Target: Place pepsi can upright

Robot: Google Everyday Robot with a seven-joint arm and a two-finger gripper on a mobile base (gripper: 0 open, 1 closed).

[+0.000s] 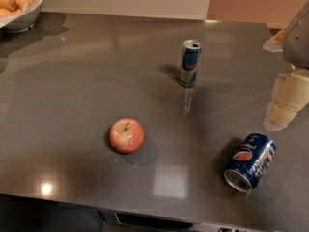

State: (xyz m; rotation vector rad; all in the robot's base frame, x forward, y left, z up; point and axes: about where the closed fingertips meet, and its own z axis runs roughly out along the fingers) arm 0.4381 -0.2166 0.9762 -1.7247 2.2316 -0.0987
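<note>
The pepsi can (pixel 250 162) is dark blue with a red-and-white logo and lies on its side near the front right of the grey table, its silver end facing the front left. My gripper (pixel 285 100) hangs at the right edge of the view, above and to the right of the can, apart from it and holding nothing that I can see.
A slim blue-and-silver can (pixel 189 63) stands upright at mid table. A red apple (pixel 126 135) sits left of centre. A white bowl of oranges (pixel 19 4) is at the far left corner. The table's front edge (pixel 145 211) runs along the bottom.
</note>
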